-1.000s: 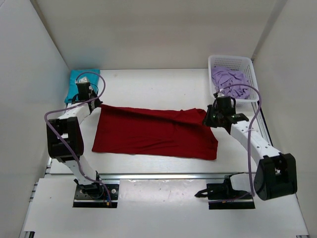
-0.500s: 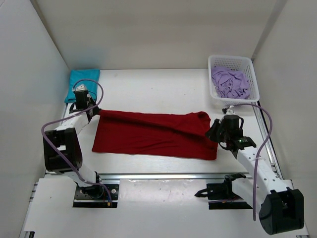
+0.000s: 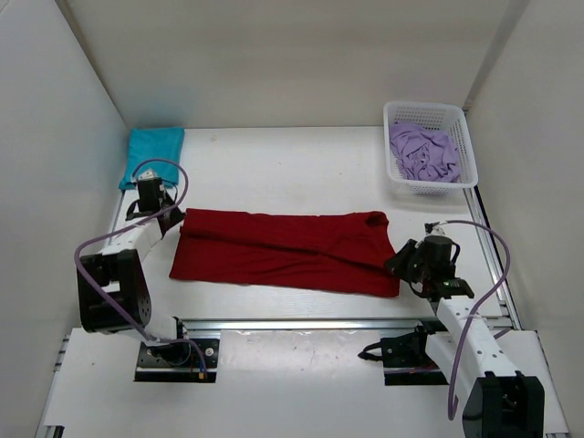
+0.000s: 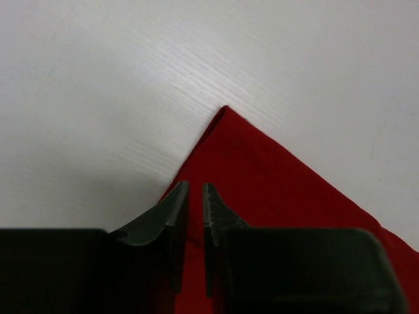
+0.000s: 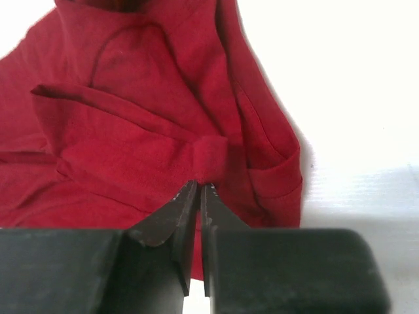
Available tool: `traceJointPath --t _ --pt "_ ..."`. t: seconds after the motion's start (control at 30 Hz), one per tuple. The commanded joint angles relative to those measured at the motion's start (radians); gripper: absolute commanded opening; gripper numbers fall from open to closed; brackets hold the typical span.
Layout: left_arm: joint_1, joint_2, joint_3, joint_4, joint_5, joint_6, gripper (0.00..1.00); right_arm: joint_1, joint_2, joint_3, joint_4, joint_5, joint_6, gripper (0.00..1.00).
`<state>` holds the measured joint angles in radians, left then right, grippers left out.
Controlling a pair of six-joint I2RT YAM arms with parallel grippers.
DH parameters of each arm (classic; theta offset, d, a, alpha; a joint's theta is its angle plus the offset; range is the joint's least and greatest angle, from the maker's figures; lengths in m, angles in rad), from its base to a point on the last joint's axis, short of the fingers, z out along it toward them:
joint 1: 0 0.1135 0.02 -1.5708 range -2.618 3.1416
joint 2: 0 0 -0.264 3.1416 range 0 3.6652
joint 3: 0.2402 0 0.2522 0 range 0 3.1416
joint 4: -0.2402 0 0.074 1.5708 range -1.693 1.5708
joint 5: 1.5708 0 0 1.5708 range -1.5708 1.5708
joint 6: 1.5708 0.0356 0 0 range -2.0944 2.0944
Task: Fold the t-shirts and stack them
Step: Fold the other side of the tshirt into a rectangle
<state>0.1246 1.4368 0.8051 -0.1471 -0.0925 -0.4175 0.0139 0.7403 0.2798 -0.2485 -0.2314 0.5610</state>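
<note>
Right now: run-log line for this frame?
dark red cloth t-shirt: flat; left gripper: over its corner, grip unclear; right gripper: shut on its bunched edge; teal cloth shirt: folded, far-left; lilac cloth shirt: in white mesh basket

A lab test booth; white panel walls (image 3: 274, 55) enclose the table (image 3: 274, 164).

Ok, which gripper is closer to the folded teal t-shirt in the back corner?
Left. The left gripper is at the far-left corner of the dark red t-shirt, just in front of the teal t-shirt; the right gripper is at that shirt's opposite end.
</note>
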Motion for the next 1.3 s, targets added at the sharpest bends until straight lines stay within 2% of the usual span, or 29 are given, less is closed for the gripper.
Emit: traceJointPath --t 0.0,0.07,0.17,0.3,0.47,0.53,0.57,0.63,0.73,0.83,0.93,1.07,1.17,1.23,1.27 --pt "0.044 0.051 0.029 -0.051 0.025 -0.029 0.27 0.015 0.007 -0.011 0.063 -0.009 0.008 0.07" --pt "0.088 0.018 0.007 -0.026 0.052 -0.070 0.44 0.012 -0.021 -0.010 0.051 0.001 0.002 0.15" --pt "0.115 -0.079 -0.038 0.033 0.028 -0.122 0.55 -0.002 -0.068 0.015 0.032 0.017 -0.010 0.23" --pt "0.063 -0.193 -0.082 0.118 0.007 -0.150 0.54 0.070 -0.114 0.076 0.038 0.096 -0.007 0.36" --pt "-0.026 -0.242 -0.081 0.178 0.060 -0.182 0.50 0.210 -0.044 0.176 0.046 0.190 -0.030 0.40" --pt "-0.072 -0.251 -0.090 0.191 0.073 -0.184 0.48 0.271 0.016 0.211 0.072 0.193 -0.062 0.30" --pt "-0.110 -0.254 -0.089 0.198 0.085 -0.182 0.47 0.306 0.077 0.217 0.095 0.161 -0.068 0.17" --pt "-0.189 -0.262 -0.096 0.204 0.074 -0.172 0.44 0.340 0.181 0.280 0.106 0.129 -0.093 0.00" --pt "-0.374 -0.268 -0.136 0.238 0.056 -0.168 0.42 0.406 0.351 0.373 0.114 0.115 -0.137 0.00" --pt "-0.518 -0.266 -0.211 0.312 0.046 -0.201 0.41 0.428 0.471 0.447 0.124 0.098 -0.173 0.16" --pt "-0.603 -0.228 -0.262 0.354 0.089 -0.222 0.38 0.442 0.567 0.495 0.120 0.099 -0.188 0.34" --pt "-0.655 -0.200 -0.291 0.376 0.112 -0.224 0.37 0.466 0.634 0.524 0.107 0.125 -0.196 0.45" --pt "-0.684 -0.207 -0.322 0.412 0.106 -0.231 0.37 0.466 0.665 0.539 0.098 0.159 -0.211 0.46" --pt "-0.686 -0.202 -0.333 0.420 0.120 -0.236 0.37 0.463 0.703 0.558 0.088 0.162 -0.216 0.43" --pt "-0.688 -0.202 -0.334 0.426 0.119 -0.236 0.36 0.466 0.700 0.574 0.075 0.174 -0.220 0.39"
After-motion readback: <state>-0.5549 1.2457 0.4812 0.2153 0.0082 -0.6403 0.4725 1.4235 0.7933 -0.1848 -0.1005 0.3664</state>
